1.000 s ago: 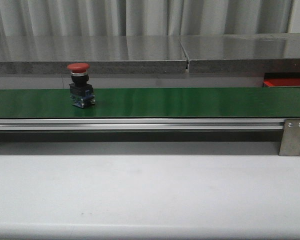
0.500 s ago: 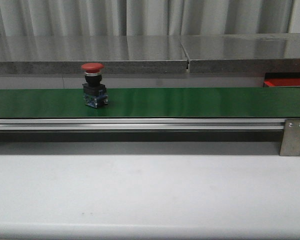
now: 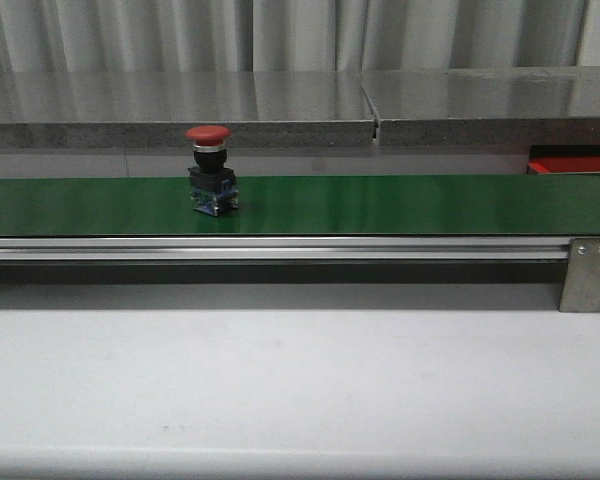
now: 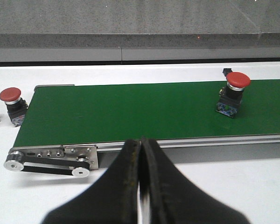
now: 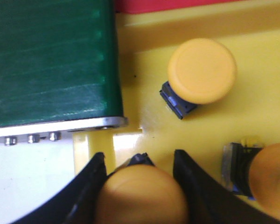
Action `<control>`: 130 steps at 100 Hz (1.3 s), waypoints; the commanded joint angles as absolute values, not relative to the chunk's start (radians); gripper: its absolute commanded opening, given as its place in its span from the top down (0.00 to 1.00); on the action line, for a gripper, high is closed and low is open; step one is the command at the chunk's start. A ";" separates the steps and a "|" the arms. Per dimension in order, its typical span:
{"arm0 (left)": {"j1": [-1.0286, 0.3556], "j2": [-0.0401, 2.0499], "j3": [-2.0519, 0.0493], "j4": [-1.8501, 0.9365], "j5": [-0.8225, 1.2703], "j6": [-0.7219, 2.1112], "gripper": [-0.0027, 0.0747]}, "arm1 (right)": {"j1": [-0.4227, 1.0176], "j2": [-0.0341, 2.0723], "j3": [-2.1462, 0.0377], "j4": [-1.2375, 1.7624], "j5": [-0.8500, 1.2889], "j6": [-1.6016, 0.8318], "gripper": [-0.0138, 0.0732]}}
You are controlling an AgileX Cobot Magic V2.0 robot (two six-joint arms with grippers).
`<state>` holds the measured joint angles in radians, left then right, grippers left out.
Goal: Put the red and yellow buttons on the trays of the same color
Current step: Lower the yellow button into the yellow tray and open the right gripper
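A red button (image 3: 212, 170) stands upright on the green belt (image 3: 380, 205); the left wrist view has this red button (image 4: 233, 93) too. Another red button (image 4: 11, 100) stands on the white table off the belt's end. My left gripper (image 4: 141, 140) is shut with nothing in it, on the near side of the belt. My right gripper (image 5: 139, 161) is shut on a yellow button (image 5: 142, 196) over the yellow tray (image 5: 270, 70). Two more yellow buttons (image 5: 200, 72) (image 5: 266, 175) rest on that tray. The red tray (image 3: 575, 165) shows beyond the belt's right end. Neither gripper appears in the front view.
The belt's metal rail (image 3: 280, 248) and end bracket (image 3: 585, 272) run along its near side. Its drive pulleys (image 4: 46, 163) sit at the left end. A grey ledge (image 3: 180, 110) and curtain stand behind. The belt's right end (image 5: 56, 60) borders the yellow tray.
The red button on the belt has travelled to the right, staying upright.
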<state>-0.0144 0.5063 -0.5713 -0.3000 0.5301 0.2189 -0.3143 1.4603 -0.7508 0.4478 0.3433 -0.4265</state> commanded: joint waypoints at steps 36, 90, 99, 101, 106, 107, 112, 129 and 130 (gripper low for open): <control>-0.021 0.510 -0.598 -0.323 0.450 0.218 0.99 | -0.321 1.502 -0.769 0.462 0.290 -0.423 0.68; -0.021 0.510 -0.598 -0.323 0.450 0.218 0.99 | -0.321 1.452 -0.773 0.465 0.316 -0.423 0.19; -0.021 0.510 -0.598 -0.323 0.450 0.218 0.99 | -0.321 1.404 -0.778 0.466 0.337 -0.423 0.19; -0.021 0.510 -0.598 -0.323 0.450 0.218 0.99 | -0.321 1.392 -0.783 0.466 0.347 -0.423 0.19; -0.021 0.510 -0.598 -0.323 0.450 0.218 0.99 | -0.321 1.364 -0.798 0.466 0.383 -0.423 0.19; -0.021 0.510 -0.598 -0.323 0.450 0.218 0.99 | -0.321 1.357 -0.805 0.466 0.389 -0.423 0.19; -0.021 0.510 -0.598 -0.323 0.450 0.218 0.99 | -0.321 1.331 -0.829 0.466 0.437 -0.423 0.19; -0.021 0.510 -0.598 -0.323 0.450 0.218 0.99 | -0.309 1.282 -0.962 0.466 0.670 -0.480 0.19; -0.021 0.510 -0.598 -0.323 0.450 0.218 0.99 | -0.306 1.282 -0.974 0.467 0.679 -0.485 0.19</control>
